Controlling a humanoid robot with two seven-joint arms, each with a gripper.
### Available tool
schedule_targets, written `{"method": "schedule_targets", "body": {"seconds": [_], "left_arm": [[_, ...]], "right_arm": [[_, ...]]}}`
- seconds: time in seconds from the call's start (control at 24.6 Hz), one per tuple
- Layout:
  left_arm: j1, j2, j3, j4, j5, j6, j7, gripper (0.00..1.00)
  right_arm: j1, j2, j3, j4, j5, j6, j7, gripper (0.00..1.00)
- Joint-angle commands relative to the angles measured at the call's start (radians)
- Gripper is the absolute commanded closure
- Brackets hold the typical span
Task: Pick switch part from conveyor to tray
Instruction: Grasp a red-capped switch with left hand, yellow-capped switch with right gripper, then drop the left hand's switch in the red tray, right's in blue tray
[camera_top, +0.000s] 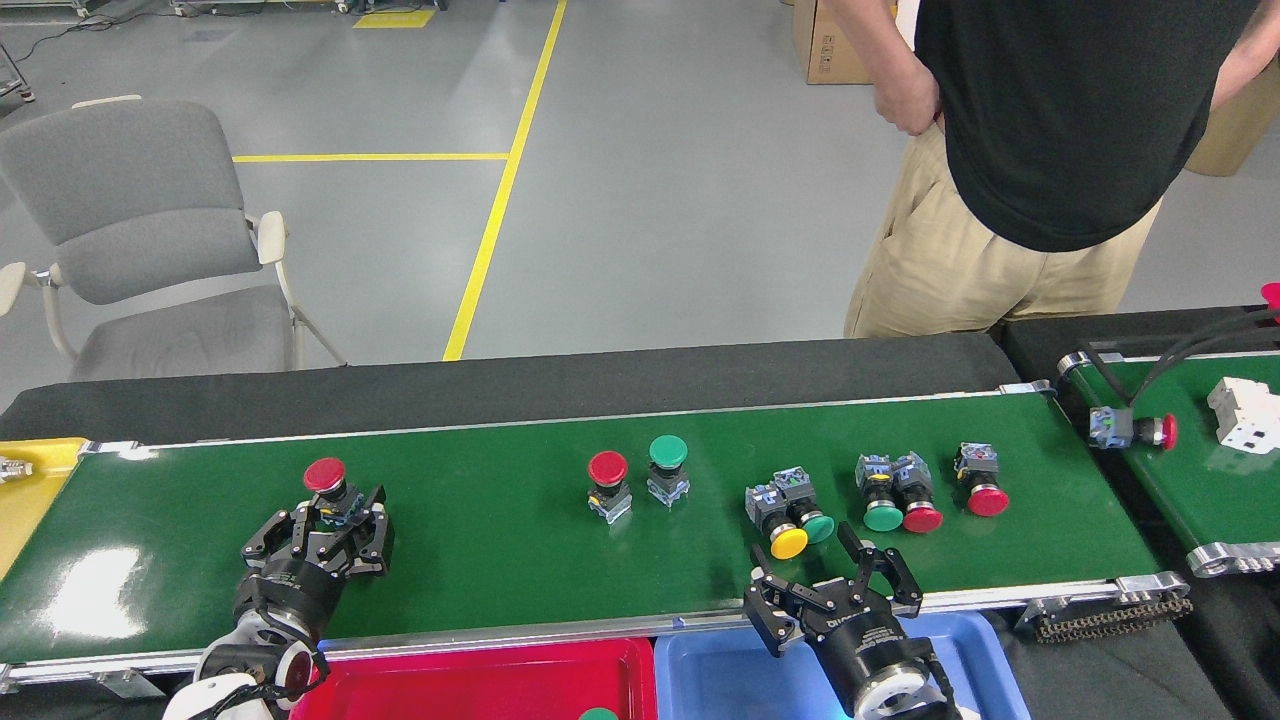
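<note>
flanking a mushroom-capped red switch (327, 484) on the glossy conveyor (500, 560) — left claw (333, 520) wide; right claw (833, 580) wide.

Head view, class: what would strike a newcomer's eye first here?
The long green conveyor carries bright mushroom-head switch parts. The left tool stands around the leftmost red switch part, while the right tool is open near the yellow-capped one. A person in a black shirt stands behind the belt.

Head view, downward over conveyor (560, 560)
</note>
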Motion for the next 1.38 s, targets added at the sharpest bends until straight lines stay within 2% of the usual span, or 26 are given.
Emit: {"method": "schedule_targets", "body": {"seconds": [0.0, 0.12, 0.16, 0.28, 0.33, 0.37, 0.45, 0.49, 0.61, 0.69, 0.77, 0.89, 1.06, 1.34], "left_arm": [[0.004, 0.01, -0.01, -0.026, 0.019, -0.031, 0.025, 1.0], [0.066, 0.005, -0.044, -0.15, 0.02, -0.092, 0.026, 1.0], [0.112, 0.005, -0.069, -0.231, 0.023, -0.146, 0.026, 1.0], [0.267, 0.007, -0.098, -0.451, 0.031, -0.384, 0.019, 0.92], [0.324, -0.003, -0.099, -0.507, 0.037, -0.463, 0.016, 0.84], [0.356, -0.009, -0.099, -0.533, 0.042, -0.483, 0.014, 0.71], [0.381, -0.024, -0.102, -0.543, 0.033, -0.483, 0.014, 0.1], [0.379, -0.036, -0.102, -0.544, 0.034, -0.447, 0.016, 0.0], [0.378, -0.038, -0.088, -0.541, 0.036, -0.407, 0.016, 0.0], [0.381, -0.038, -0.072, -0.543, 0.037, -0.407, 0.019, 0.0], [0.393, -0.038, -0.033, -0.541, 0.037, -0.402, 0.019, 0.0], [0.412, -0.039, 0.063, -0.54, 0.036, -0.322, 0.019, 0.0], [0.427, -0.03, 0.181, -0.493, 0.033, -0.088, 0.019, 0.0], [0.494, -0.021, 0.226, -0.489, 0.036, -0.078, 0.02, 0.0]], "right_arm": [[-0.022, 0.002, 0.001, 0.01, 0.001, 0.015, 0.0, 0.0], [-0.041, 0.0, 0.001, 0.03, 0.001, 0.03, 0.0, 0.0], [-0.044, -0.003, 0.001, 0.033, 0.001, 0.038, 0.0, 0.0], [-0.068, -0.003, 0.001, 0.059, 0.001, 0.044, 0.0, 0.0], [-0.09, 0.003, 0.001, 0.077, 0.001, 0.046, 0.0, 0.0], [-0.111, 0.008, 0.001, 0.091, 0.003, 0.046, 0.002, 0.0], [-0.164, 0.025, 0.01, 0.136, 0.013, 0.056, 0.003, 0.02], [-0.185, 0.031, 0.026, 0.159, 0.029, 0.075, 0.005, 0.05], [-0.225, 0.023, 0.087, 0.194, 0.05, 0.093, 0.025, 0.32], [-0.225, 0.019, 0.109, 0.196, 0.05, 0.093, 0.048, 0.39], [-0.223, 0.016, 0.118, 0.196, 0.052, 0.092, 0.058, 0.64], [-0.222, 0.014, 0.121, 0.194, 0.05, 0.089, 0.06, 0.86], [-0.217, 0.014, 0.121, 0.188, 0.047, 0.069, 0.057, 0.93], [-0.214, 0.014, 0.144, 0.182, 0.049, 0.061, 0.051, 0.94]]}}
